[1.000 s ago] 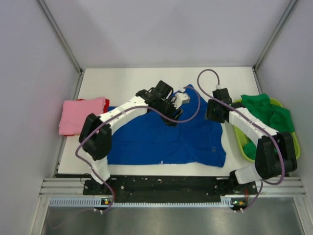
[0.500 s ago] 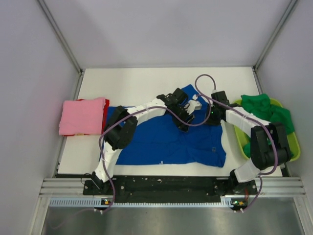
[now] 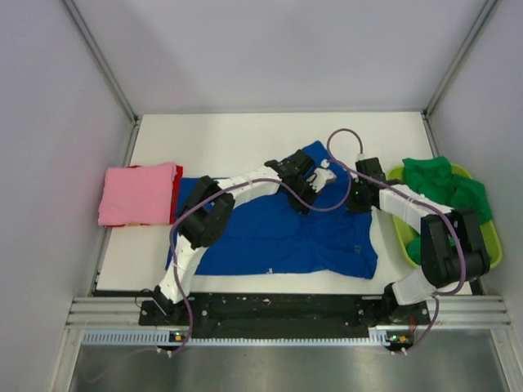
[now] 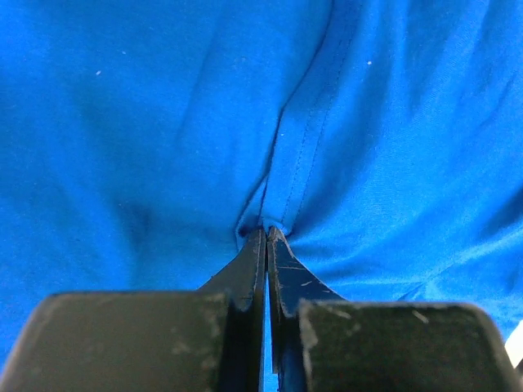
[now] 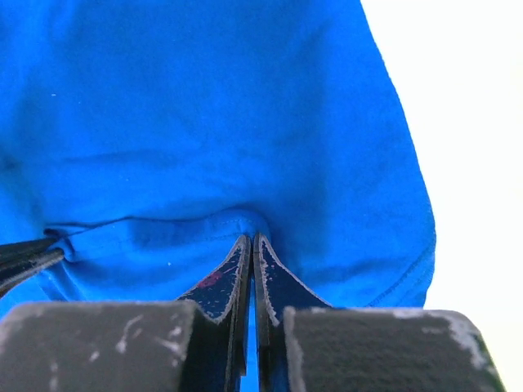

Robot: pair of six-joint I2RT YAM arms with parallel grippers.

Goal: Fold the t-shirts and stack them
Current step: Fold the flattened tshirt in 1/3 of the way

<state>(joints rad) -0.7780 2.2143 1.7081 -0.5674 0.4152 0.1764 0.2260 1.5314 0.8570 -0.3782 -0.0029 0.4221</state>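
The left claw [image 4: 265, 236] is clamped tight on a seam of the blue tee [image 4: 147, 114]. The right claw [image 5: 252, 240] pinches a fold near its edge.

Bright, even light, soft shadows — the table [image 5: 474, 122] blows out white in the right wrist view.

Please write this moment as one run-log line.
left gripper: shut on blue tee | right gripper: shut on blue tee | pink tee: folded, left | green tees: bunched, right
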